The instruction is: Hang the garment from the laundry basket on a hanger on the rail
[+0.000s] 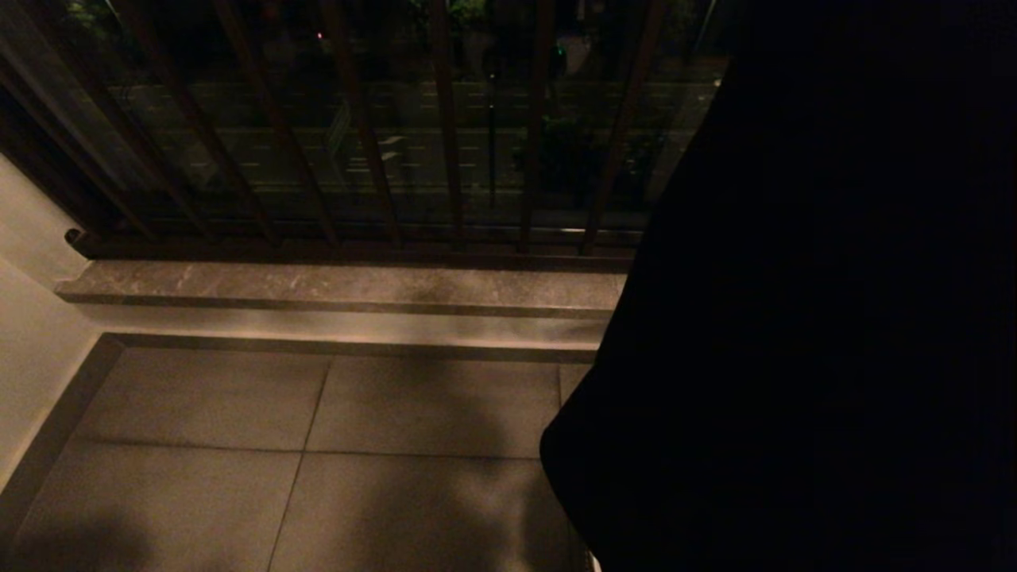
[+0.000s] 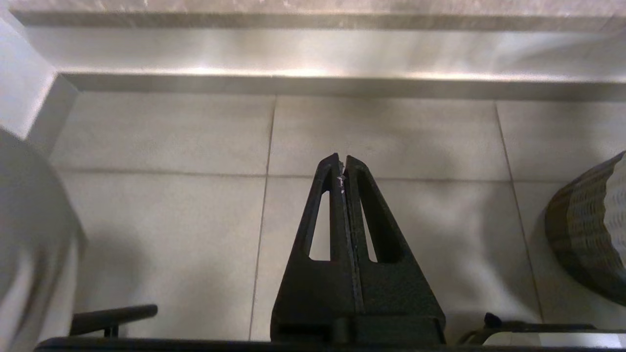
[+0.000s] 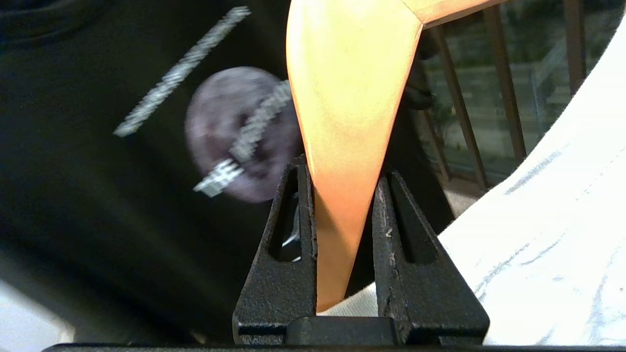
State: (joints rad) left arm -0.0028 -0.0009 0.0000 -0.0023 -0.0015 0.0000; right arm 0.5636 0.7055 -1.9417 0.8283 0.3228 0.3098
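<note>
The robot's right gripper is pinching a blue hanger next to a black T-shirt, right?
Not quite: the hanger is orange, not blue. The right wrist view shows the right gripper shut on it, with the black T-shirt beside it.

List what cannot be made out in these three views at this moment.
- Rail: in no view.
- Right gripper: hidden in the head view, where a black garment fills the right side.
- Orange hanger: top cut off by the right wrist view's edge, so no hook shows.
- Black T-shirt: print blurred, lettering unreadable.
- Laundry basket: cut off by the left wrist view's edge, contents unseen.
</note>
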